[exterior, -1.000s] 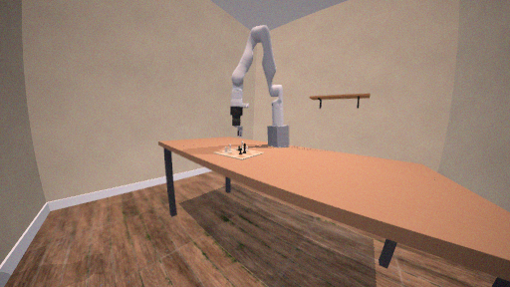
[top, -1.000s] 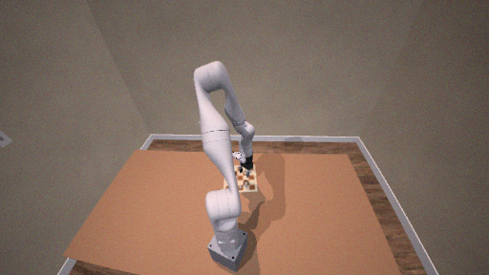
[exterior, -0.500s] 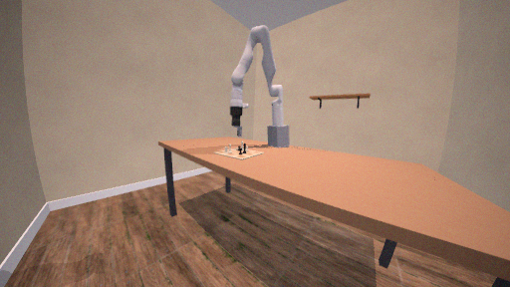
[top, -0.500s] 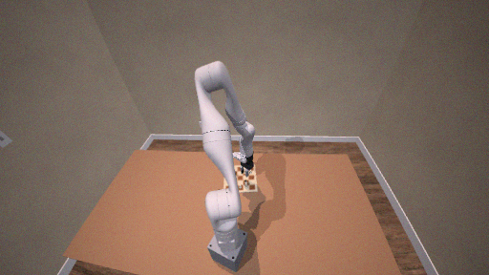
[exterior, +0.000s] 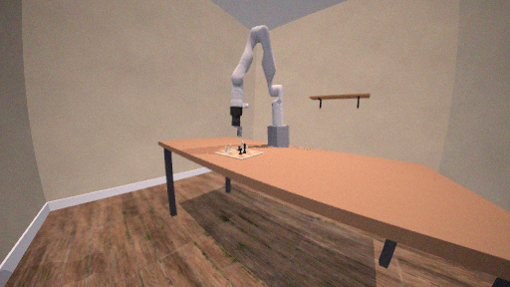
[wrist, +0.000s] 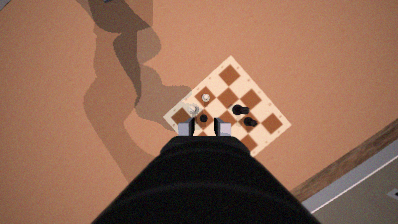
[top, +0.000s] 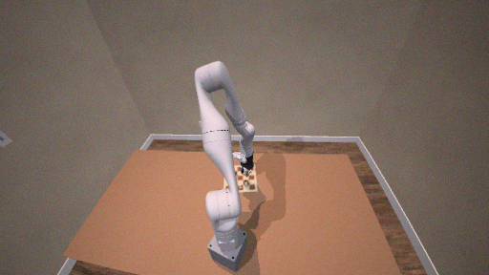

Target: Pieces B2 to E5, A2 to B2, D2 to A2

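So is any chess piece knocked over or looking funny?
Doesn't look like it: the pale piece near the board's left corner looks upright, though it's small and blurry. The other pieces seem upright. The gripper hangs above, holding nothing.

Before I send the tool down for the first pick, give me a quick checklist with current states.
1. Tool empty: ok, fingers part open with nothing between them.
2. Lined up over a piece: ok, a black piece shows between the fingers in the wrist view.
3. That piece stands on B2: cannot tell, the edge labels are unreadable.
4. Tool at grasp height: not ok, it hangs well above the board.
5. Neighbour clearance: cannot tell, a white piece sits close to one finger's path.
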Controlling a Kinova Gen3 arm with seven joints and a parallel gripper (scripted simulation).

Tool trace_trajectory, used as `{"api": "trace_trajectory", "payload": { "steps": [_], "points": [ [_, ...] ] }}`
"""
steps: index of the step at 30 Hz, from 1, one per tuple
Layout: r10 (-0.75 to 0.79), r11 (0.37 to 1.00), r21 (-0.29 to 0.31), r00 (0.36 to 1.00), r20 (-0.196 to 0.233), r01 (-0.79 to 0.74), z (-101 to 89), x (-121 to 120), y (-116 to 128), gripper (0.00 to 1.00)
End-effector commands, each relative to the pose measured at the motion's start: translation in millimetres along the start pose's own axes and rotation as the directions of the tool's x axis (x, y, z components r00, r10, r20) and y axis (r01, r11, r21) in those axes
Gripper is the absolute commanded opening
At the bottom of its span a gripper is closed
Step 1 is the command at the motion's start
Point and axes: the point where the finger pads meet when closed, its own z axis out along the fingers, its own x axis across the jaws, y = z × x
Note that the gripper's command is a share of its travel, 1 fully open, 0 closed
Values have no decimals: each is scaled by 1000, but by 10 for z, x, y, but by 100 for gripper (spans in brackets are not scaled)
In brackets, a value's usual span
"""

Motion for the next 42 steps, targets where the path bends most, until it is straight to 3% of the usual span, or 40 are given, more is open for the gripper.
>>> {"api": "trace_trajectory", "payload": {
  "steps": [1, 24, 42],
  "points": [
    [0, 1000, -1, 1000, -1, 0, -5, 3, 5, 68],
    [0, 1000, -1, 1000, -1, 0, 10, 3, 5, 68],
    [0, 1000, -1, 1000, -1, 0, 187, -3, 2, 68]
  ]
}}
